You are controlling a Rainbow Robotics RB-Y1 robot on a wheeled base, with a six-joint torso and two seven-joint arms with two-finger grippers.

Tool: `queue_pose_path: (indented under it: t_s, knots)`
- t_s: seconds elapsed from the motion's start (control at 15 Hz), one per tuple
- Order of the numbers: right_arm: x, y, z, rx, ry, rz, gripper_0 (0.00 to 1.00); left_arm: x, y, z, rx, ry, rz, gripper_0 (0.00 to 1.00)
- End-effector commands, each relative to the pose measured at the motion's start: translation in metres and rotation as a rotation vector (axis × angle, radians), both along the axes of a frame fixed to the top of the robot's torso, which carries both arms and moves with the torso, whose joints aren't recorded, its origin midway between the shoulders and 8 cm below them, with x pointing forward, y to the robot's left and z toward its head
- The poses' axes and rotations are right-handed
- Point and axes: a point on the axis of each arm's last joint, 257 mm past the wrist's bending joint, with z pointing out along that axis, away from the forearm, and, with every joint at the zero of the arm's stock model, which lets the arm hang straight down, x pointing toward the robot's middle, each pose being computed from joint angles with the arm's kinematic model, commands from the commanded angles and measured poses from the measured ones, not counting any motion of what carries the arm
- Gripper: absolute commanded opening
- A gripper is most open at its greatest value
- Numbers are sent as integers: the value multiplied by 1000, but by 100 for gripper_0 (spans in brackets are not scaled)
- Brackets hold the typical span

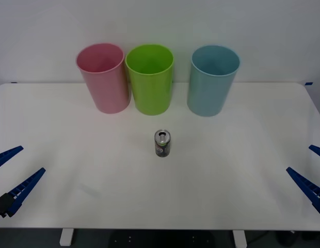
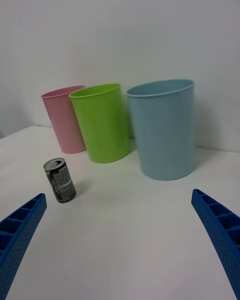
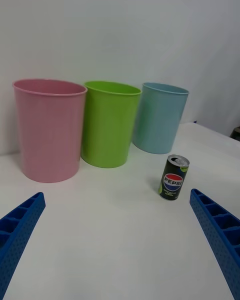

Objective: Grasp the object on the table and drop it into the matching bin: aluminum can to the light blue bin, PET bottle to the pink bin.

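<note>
In the front view, the aluminum can stands upright on the white table, its long axis vertical and its silver top with the pull-tab opening facing up, about midway across the tabletop and in front of the row of 3 bins. Behind it stand the pink bin on the left, a lime green bin in the middle and nearly touching the pink one, and the light blue bin on the right, set a little apart. The can sits closest to the green bin, well apart from both arms. The left gripper hovers at the left edge of the table with its 2 blue ribbed fingers spread wide and nothing between them; the right gripper hangs at the right edge, likewise spread and empty. In the right wrist view, the right gripper has its fingers parted at the 2 corners, the can stands upright on the table with the green bin behind it, and the light blue bin is nearest the camera, the pink bin farthest. In the left wrist view, the left gripper is equally parted and empty; the can stands upright with its Pepsi logo facing the camera, before the light blue bin and green bin, with the pink bin closest.
</note>
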Motion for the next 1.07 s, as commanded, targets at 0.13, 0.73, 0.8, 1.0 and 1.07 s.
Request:
queue_pose_path:
  t_s: [0.13,0.73,0.8,1.0,1.07]
  knots:
    - [1,-2,-4,20,5,-16,100,0,0,0,0,0,0,100]
    - [12,13,-13,-7,8,-10,100,0,0,0,0,0,0,100]
    - [13,16,-17,-3,13,-4,100,0,0,0,0,0,0,100]
    - [23,24,-37,-31,19,27,100,0,0,0,0,0,0,100]
    - [28,24,-42,-59,-6,23,100,0,0,0,0,0,0,100]
